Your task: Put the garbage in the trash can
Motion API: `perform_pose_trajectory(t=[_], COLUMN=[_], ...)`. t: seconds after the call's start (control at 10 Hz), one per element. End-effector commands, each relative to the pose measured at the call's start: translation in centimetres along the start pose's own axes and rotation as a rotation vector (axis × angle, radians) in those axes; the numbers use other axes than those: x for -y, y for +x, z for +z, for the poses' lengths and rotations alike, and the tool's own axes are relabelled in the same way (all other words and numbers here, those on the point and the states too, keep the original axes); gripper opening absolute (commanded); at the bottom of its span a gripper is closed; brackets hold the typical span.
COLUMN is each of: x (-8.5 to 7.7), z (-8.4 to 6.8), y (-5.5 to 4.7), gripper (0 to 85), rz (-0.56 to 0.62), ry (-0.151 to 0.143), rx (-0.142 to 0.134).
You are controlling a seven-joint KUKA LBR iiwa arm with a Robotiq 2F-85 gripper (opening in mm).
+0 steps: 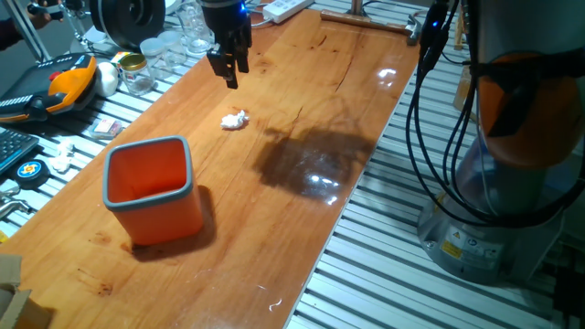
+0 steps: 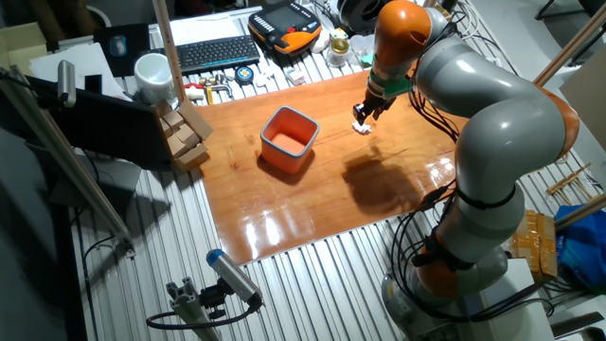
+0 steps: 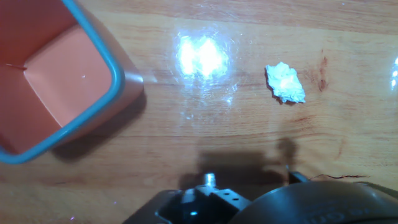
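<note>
1. My black two-finger gripper [image 1: 230, 71] hangs above the wooden tabletop with nothing between its fingers; from one fixed view they look close together, but I cannot tell for sure whether the jaws are spread or pressed together, and my hand view shows only the dark housing along the bottom edge.
2. The garbage, a small crumpled white wad of paper [image 1: 235, 119], lies on the bare wood, apart from the gripper and below it, on the side nearer the bin. In the hand view the wad [image 3: 285, 82] sits clear of everything, with a bright lamp glare on the wood between it and the bin.
3. The trash can, an orange rounded-square plastic bin with a grey rim [image 1: 148, 157], stands upright on the table, well apart from the wad. Its inside looks bare in the hand view [image 3: 115, 70] and in the other fixed view [image 2: 284, 118].
4. The long varnished wooden tabletop [image 1: 302, 219] carries the bin and the wad; a dark arm shadow lies across it beyond the wad from the bin.
5. Past the table edge, on the far side of the bin from the arm base, I see an orange-and-black tool [image 1: 66, 84], a smooth white egg-shaped ball [image 1: 108, 79] and clear glass jars [image 1: 137, 73].
</note>
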State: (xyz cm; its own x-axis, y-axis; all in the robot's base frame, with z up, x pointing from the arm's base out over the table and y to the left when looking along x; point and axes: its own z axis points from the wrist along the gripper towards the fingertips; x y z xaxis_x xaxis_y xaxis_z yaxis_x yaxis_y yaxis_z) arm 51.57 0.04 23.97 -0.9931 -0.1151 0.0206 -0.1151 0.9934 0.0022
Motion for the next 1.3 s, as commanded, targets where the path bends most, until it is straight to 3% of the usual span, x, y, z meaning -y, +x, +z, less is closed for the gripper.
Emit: perform_pose_trajectory(t=[0.0, 0.8, 1.2], x=[0.0, 0.4, 0.7], z=[0.0, 0.1, 1.1], y=[0.0, -0.1, -0.3], gripper=[0.0, 0.0, 0.0], rz=[0.0, 0.017, 0.043], ry=[0.002, 0.011, 0.015], rx=[0.002, 0.017, 0.026])
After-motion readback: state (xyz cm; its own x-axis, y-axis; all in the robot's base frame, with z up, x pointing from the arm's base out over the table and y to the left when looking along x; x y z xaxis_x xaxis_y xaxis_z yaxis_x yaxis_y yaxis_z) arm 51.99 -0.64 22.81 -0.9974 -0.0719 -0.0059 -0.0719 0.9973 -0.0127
